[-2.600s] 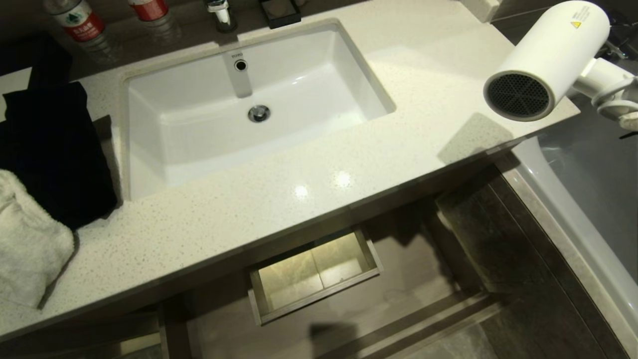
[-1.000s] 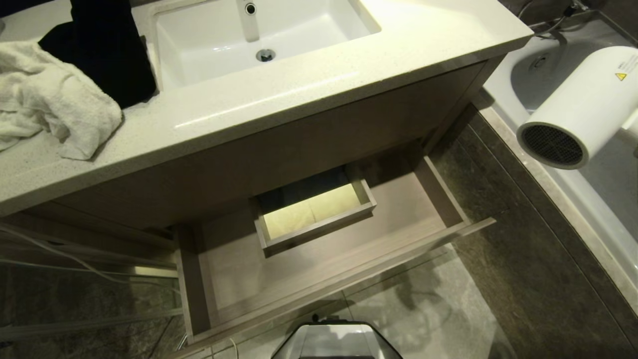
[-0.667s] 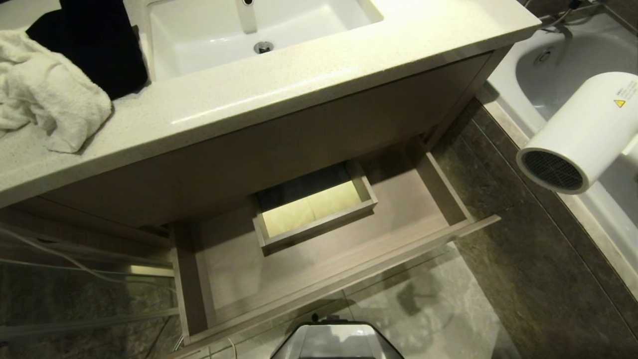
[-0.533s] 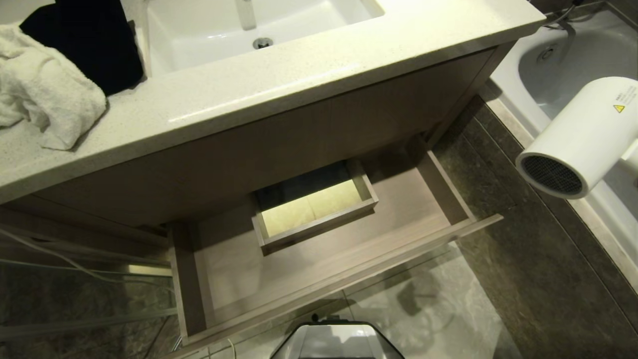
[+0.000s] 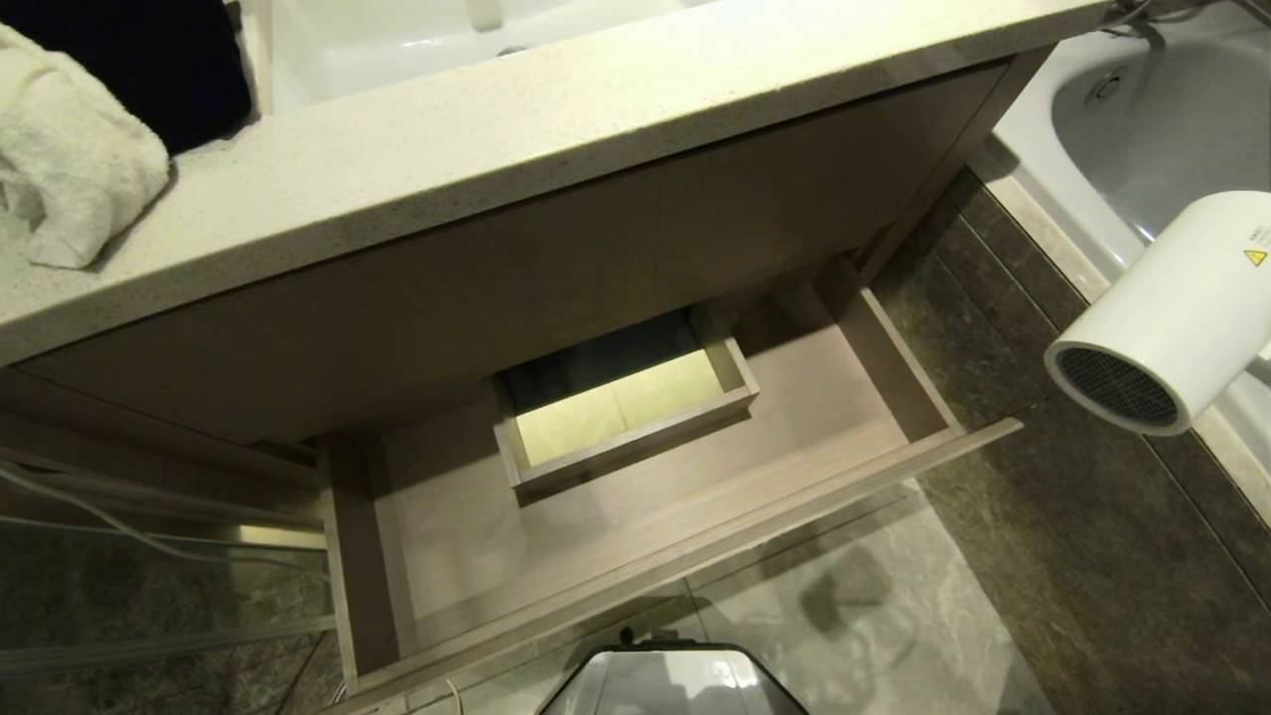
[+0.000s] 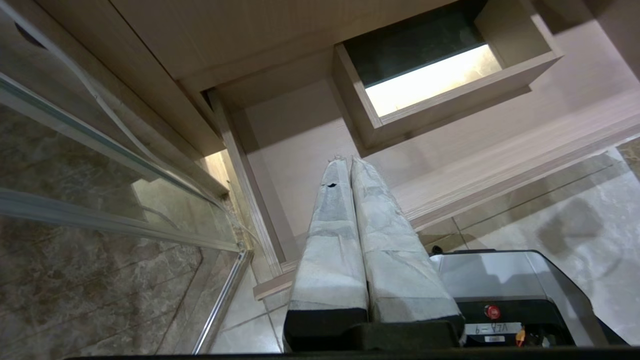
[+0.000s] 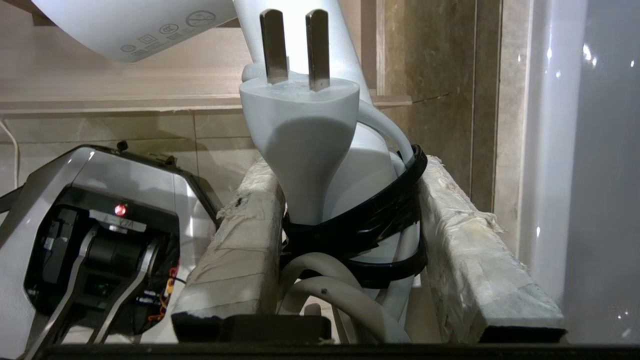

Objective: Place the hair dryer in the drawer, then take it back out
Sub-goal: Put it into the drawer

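Our right gripper (image 7: 350, 200) is out of the head view, where we see only the hair dryer (image 5: 1172, 318) hanging in the air at the right edge, its grey mesh grille facing up toward the head camera, above the dark floor tiles (image 5: 1072, 556) beside the white bathtub (image 5: 1142, 129). It is well apart from the drawer (image 5: 645, 516), which stands pulled out below the counter (image 5: 496, 149) — nothing lies on its wood-grain bottom, and the boxed cut-out (image 5: 626, 407) sits at its mid-back. A white towel (image 5: 70, 179) and a dark cloth (image 5: 149, 60) lie on the counter at the left, next to the sink (image 5: 397, 40). In the left wrist view we see our left gripper (image 6: 345, 162) clenched, its two wrapped fingers (image 6: 380, 235) pressed together with nothing between them, hanging above the near left part of the drawer beside the robot's base (image 6: 505, 290). In the right wrist view the right gripper grasps the hair dryer by its handle — the padded fingers (image 7: 240, 250) clamp the handle together with the coiled white cord (image 7: 330, 290) and a black band (image 7: 380, 220), and the plug (image 7: 300, 140) stands up between them, its two prongs pointing up.
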Motion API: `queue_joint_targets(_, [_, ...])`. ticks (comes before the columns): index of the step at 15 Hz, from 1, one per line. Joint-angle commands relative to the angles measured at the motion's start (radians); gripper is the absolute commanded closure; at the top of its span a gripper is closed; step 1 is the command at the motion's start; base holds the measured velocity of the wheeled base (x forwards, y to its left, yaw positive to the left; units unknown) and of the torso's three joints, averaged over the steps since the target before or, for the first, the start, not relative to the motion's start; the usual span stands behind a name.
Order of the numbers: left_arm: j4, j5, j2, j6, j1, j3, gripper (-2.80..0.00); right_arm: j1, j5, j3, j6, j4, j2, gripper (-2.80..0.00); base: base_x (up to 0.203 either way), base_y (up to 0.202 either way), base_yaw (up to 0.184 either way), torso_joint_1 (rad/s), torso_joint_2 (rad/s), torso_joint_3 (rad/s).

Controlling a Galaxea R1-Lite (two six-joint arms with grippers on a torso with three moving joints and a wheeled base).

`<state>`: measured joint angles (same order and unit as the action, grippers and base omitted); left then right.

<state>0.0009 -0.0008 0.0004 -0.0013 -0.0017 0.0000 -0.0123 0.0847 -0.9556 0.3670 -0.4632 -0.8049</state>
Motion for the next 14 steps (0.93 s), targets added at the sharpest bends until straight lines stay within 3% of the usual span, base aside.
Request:
queue_joint_targets(1, [-0.001, 0.0, 0.0, 0.0, 0.0, 0.001, 0.0, 0.001, 0.0, 0.023, 0.003, -0.003, 0.025, 0.0, 0.0, 0.0, 0.0, -0.188, 0.39, 0.181])
queue_joint_targets(14, [-0.001, 0.0, 0.0, 0.0, 0.0, 0.001, 0.0, 0.0, 0.0, 0.085, 0.003, 0.001, 0.079, 0.0, 0.0, 0.0, 0.0, -0.272, 0.51, 0.239])
